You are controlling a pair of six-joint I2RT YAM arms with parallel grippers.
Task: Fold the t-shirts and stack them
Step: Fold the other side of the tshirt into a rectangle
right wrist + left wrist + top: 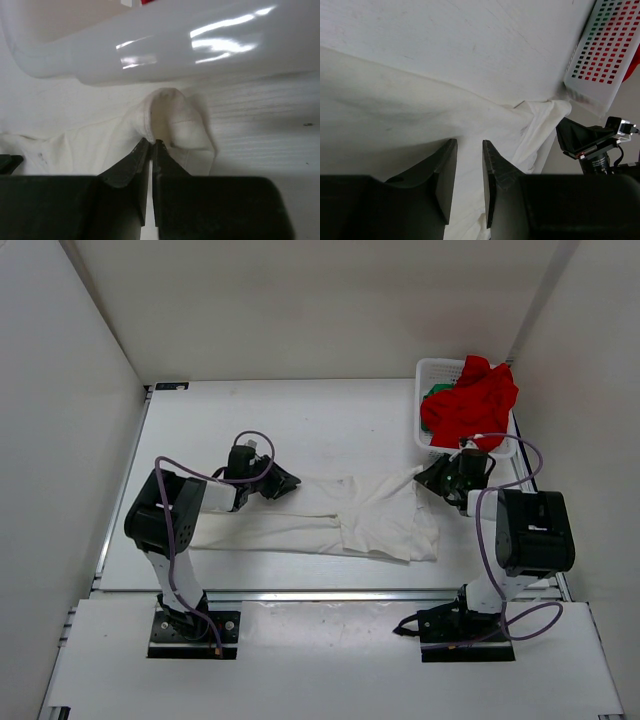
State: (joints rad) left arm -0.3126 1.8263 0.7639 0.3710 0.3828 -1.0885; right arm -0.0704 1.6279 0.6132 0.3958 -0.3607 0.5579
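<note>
At the left of the table (300, 420), the left gripper (469, 142) hangs low over the cream-white t-shirt (370, 520). Its jaws stand a little apart with cloth showing through the gap, and nothing looks pinched between them. The shirt lies stretched across the middle, a long narrow band on the left running into a wider, rumpled body on the right. At its far right corner the right gripper (151, 142) is closed tight on a raised fold of hem, just beside the wall of the white mesh basket (428, 370). The red t-shirt (470, 400) is heaped over that basket, with the green t-shirt (436, 393) peeking out at its left.

The step in hand looks like taking hold of both ends to spread the cream shirt flat before folding. To do it well, the left jaws should sink onto the cloth and close on an edge rather than mid-layer. Both arms should then pull apart evenly and low. The right one should draw away from the basket so the hem does not snag its wall.
</note>
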